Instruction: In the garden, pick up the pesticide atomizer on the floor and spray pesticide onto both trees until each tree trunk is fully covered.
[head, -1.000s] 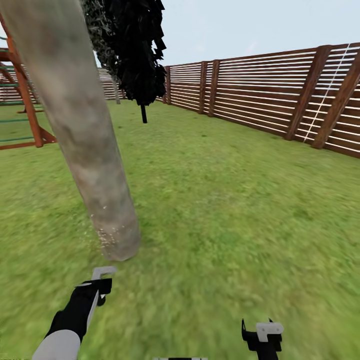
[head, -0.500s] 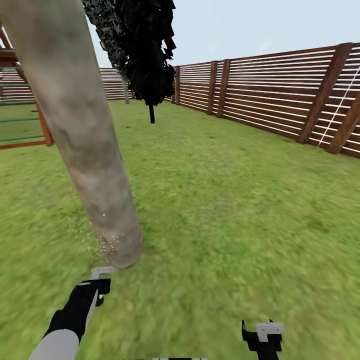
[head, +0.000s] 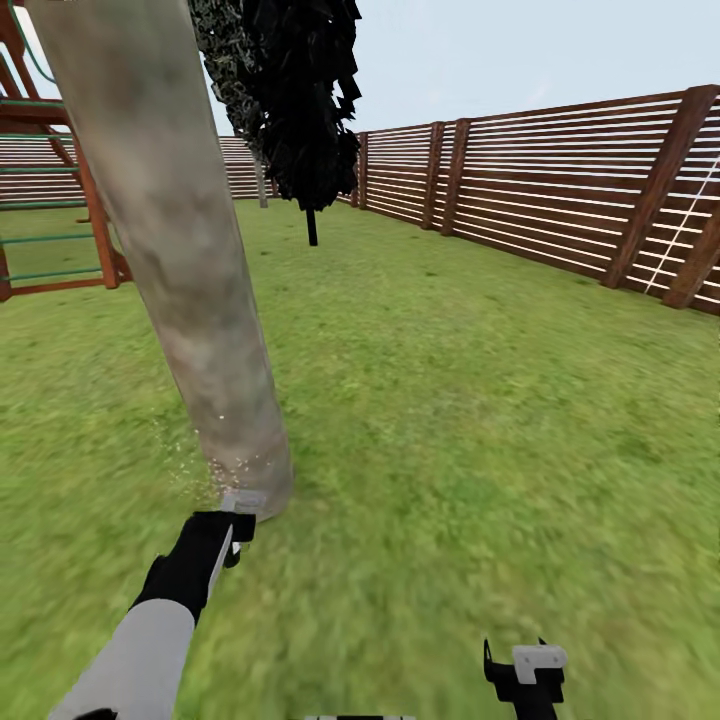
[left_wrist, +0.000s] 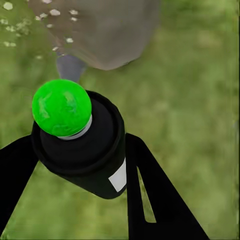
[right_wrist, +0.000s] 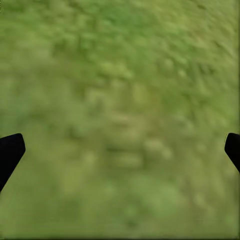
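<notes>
Left pincer (left_wrist: 75, 165) has its black fingers closed around the pesticide atomizer (left_wrist: 82, 145), a dark cylindrical bottle with a glossy green round cap and small white label, nozzle end just short of the base of the tree trunk (head: 190, 290), a thick smooth column mottled grey-brown and beige. Fine white specks of pesticide (left_wrist: 52, 11) dot the trunk's foot and the blurry green grass (head: 470, 420) beside it; the head view shows these as a faint scatter left of the pincer. Right pincer (right_wrist: 120, 150) hangs spread wide over bare lawn, holding nothing, well to the right of the trunk, with a brown slatted fence (head: 560, 190) and dark blocky foliage (head: 290, 100) far beyond.
</notes>
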